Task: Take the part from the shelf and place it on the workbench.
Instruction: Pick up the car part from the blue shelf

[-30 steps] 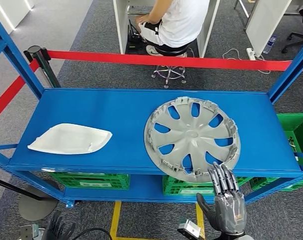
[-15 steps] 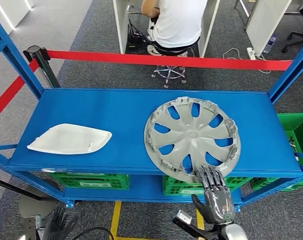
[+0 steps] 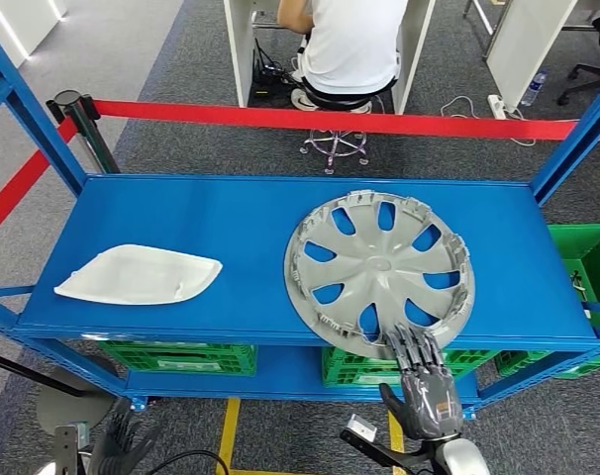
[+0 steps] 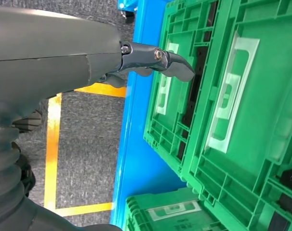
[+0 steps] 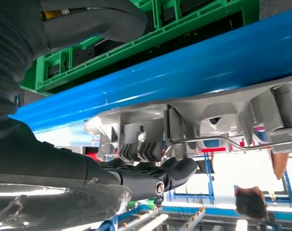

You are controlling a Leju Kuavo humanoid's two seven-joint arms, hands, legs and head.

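A grey hubcap (image 3: 379,267) lies flat on the right half of the blue shelf (image 3: 207,213), its near rim overhanging the front edge. My right hand (image 3: 423,391) is at that near rim, fingers laid over it and thumb down in front of the shelf edge. In the right wrist view the fingers (image 5: 159,175) lie along the ribbed rim of the hubcap (image 5: 210,115) while the thumb (image 5: 100,19) stays apart on the other side of the shelf beam. My left hand (image 3: 122,447) hangs low by the floor, fingers (image 4: 155,57) spread and holding nothing.
A white moulded part (image 3: 137,274) lies on the shelf's left half. Green crates (image 3: 177,356) sit on the lower shelf, another (image 3: 588,257) at the right. Red barrier tape (image 3: 320,119) runs behind the shelf, with a seated person (image 3: 352,40) beyond. Blue uprights stand at both ends.
My right hand has moved forward and a little left, so its fingers now lie over the hubcap's near rim. The hubcap and white part have not moved. The seated person shifted slightly.
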